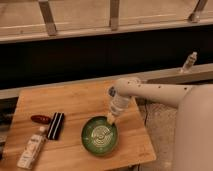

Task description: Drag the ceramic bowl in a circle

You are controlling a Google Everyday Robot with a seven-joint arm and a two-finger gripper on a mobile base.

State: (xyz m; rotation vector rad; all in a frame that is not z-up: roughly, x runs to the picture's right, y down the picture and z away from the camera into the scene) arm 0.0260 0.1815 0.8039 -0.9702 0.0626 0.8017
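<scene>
The ceramic bowl (100, 135) is round, shallow and glossy green with faint rings inside. It sits on the wooden table (75, 102), toward the front right. My gripper (111, 120) comes down from the white arm and meets the bowl's upper right rim.
A black flat object (55, 125), a dark red object (40, 119) and a white tube (31, 151) lie on the table's left side. The table's right edge (142, 132) is close to the bowl. A small bottle (188, 62) stands on the ledge at the back right.
</scene>
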